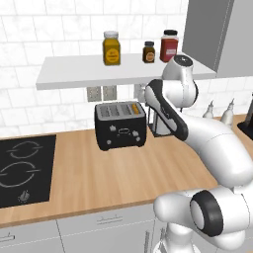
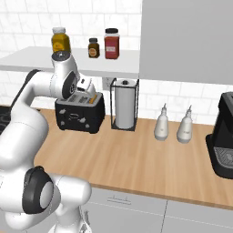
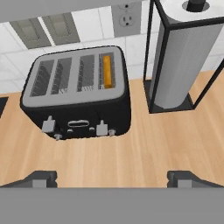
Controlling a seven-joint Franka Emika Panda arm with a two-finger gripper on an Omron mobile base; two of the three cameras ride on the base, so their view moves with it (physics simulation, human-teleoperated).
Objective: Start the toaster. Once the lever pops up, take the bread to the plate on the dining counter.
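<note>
The black toaster [image 3: 76,94] with a silver-grey top stands on the wood worktop [image 1: 123,173] by the tiled wall, also seen as toaster [image 1: 121,124] and toaster [image 2: 79,113]. The bread [image 3: 106,71] sits low in its rightmost slot, only its orange-brown crust edge showing. Two pale levers [image 3: 101,127] are on the toaster's front. My gripper [image 3: 113,179] hangs open above and in front of the toaster, holding nothing; from the right it is the gripper [image 2: 90,94] over the toaster's right end. The plate and the dining counter are out of view.
A paper-towel roll in a black wire holder [image 3: 179,57] stands just right of the toaster. Further right are two white bottles [image 2: 162,123] and a black coffee machine [image 2: 223,136]. A shelf with jars [image 1: 111,48] overhangs the toaster. A black cooktop [image 1: 22,170] lies left.
</note>
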